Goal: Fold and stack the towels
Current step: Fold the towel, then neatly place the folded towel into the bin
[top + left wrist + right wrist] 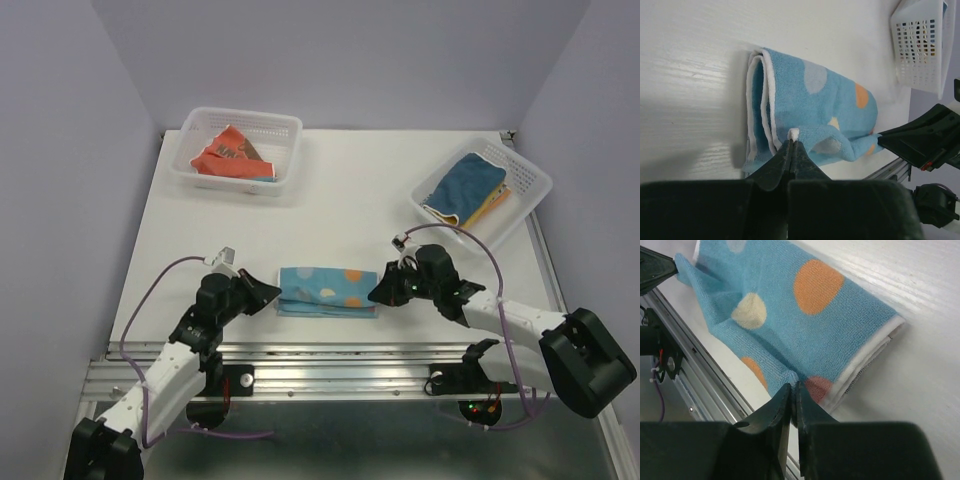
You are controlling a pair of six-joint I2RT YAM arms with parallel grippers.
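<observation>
A light blue dotted towel [325, 290] lies folded into a strip near the table's front edge, between both arms. My left gripper [275, 293] is shut on its white-hemmed near-left corner, seen pinched in the left wrist view [792, 142] with the towel [810, 110] spread beyond it. At the right end my right gripper [372, 295] is shut on the towel's near edge, which bunches at the fingertips [794, 386] of that gripper; the towel [790, 315] stretches away from them. A red-orange towel [225, 155] lies crumpled in one basket. A dark blue towel [470, 180] lies over an orange one [497, 203] in another.
A white lattice basket [240, 120] stands at the back left and another [522, 168] at the right, also seen from the left wrist [920, 45]. A metal rail [330, 365] runs along the front edge just below the towel.
</observation>
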